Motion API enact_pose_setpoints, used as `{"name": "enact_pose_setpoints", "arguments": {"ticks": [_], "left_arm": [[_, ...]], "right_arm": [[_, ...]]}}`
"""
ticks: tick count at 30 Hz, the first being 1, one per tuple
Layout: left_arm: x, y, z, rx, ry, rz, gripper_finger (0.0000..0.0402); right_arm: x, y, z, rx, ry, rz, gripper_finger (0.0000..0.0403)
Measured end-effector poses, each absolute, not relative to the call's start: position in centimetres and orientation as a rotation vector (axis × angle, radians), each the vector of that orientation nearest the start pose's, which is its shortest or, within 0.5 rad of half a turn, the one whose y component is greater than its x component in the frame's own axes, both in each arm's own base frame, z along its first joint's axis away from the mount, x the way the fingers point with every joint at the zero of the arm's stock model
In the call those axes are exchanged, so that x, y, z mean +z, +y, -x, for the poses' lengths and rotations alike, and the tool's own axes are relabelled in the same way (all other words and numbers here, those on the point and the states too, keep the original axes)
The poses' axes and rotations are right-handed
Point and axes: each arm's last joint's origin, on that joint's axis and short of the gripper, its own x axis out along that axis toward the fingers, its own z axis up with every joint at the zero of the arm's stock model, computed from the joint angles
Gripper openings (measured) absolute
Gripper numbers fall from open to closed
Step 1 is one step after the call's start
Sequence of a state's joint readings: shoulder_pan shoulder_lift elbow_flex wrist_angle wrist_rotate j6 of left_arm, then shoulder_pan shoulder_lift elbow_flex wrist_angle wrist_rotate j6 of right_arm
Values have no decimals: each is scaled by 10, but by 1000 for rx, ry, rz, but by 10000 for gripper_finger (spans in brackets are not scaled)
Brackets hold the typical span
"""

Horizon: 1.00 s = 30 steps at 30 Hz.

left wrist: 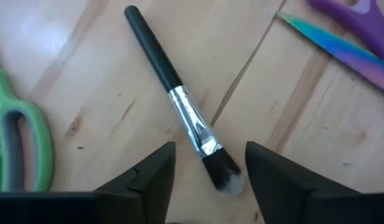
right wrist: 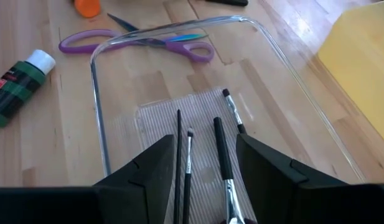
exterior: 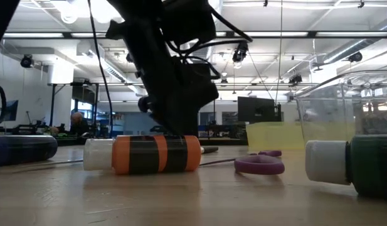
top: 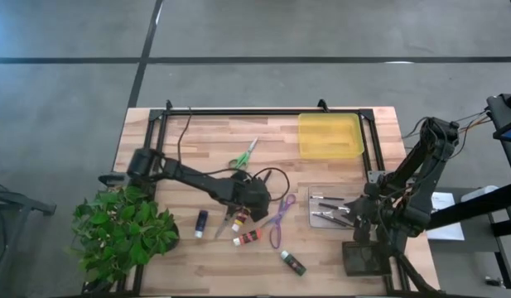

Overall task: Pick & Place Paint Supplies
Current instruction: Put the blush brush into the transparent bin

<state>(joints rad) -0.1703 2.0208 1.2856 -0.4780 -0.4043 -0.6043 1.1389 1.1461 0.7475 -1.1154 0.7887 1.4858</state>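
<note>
A brush (left wrist: 179, 102) with a black handle, silver ferrule and grey bristles lies flat on the wooden table. My left gripper (left wrist: 210, 180) is open low over it, one finger on each side of the bristle end, apart from it; it also shows in the high view (top: 237, 213). My right gripper (right wrist: 201, 168) is open and empty above a clear tray (right wrist: 98, 118) that holds several thin brushes (right wrist: 220, 149). Purple scissors (top: 280, 217), green scissors (top: 244, 155), an orange bottle (exterior: 149, 154), a green bottle (top: 292, 263) and a dark purple bottle (top: 201, 221) lie on the table.
A yellow tray (top: 330, 135) stands at the far right of the table. A leafy potted plant (top: 122, 232) stands at the near left corner. A black frame (top: 263, 112) runs along the table's far edge. A cable (top: 267, 174) lies near the left arm.
</note>
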Motion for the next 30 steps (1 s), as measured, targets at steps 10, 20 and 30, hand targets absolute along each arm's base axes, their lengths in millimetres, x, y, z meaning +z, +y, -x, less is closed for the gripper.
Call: {"name": "enact_pose_setpoints", "arguments": {"ticks": [10,20,30], "left_arm": [[116,-56,-388,525,1101,205,99],[120,-57,-386,485,1116,195,11],[156,-73,-388,280,994,23,2]], "right_arm": [[216,142,-88,-351,772,-142,173],[216,143,-89,-337,770,-141,174],[230,164,-100,-154,632,-48,174]]}}
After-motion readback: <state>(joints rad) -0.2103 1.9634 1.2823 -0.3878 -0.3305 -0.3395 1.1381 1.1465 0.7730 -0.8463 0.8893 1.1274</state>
